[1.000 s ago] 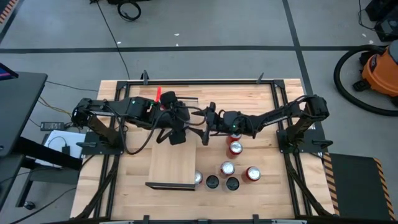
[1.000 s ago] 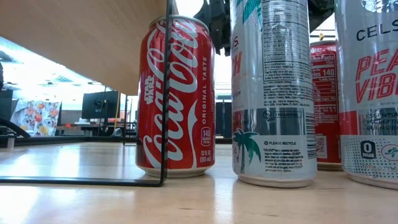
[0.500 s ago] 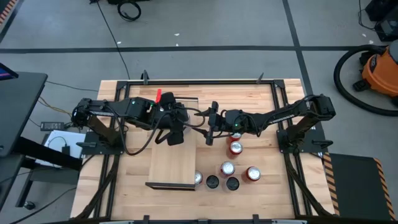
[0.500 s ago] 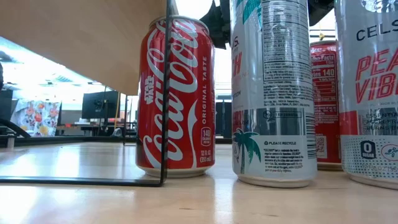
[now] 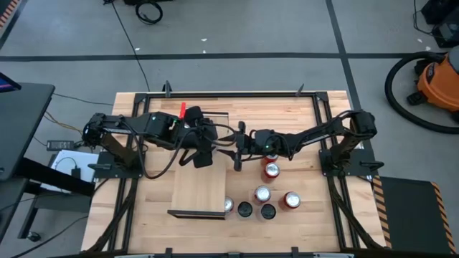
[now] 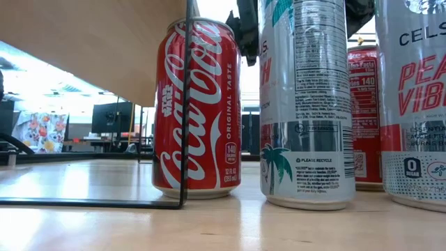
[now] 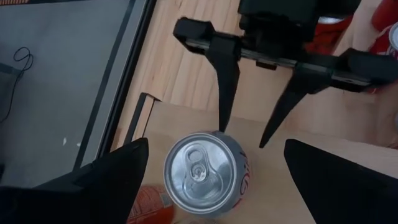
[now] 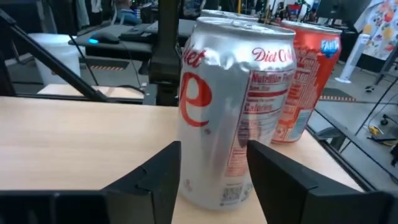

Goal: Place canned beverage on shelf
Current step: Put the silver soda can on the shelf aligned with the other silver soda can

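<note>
A silver Diet Coke can (image 7: 205,176) is seen upright on the shelf (image 5: 201,192), near its far end, with an orange Fanta can (image 8: 306,81) just behind it. The right claw (image 7: 250,134) is positioned at the can with fingers partly closed, one tip at the can's rim; a firm grip cannot be confirmed. The left claw (image 5: 203,152) is held wide open above the same can, holding nothing. The shelf's near half is bare. Further cans (image 5: 271,170) are grouped on the bench (image 5: 301,122) beside the shelf's right edge.
</note>
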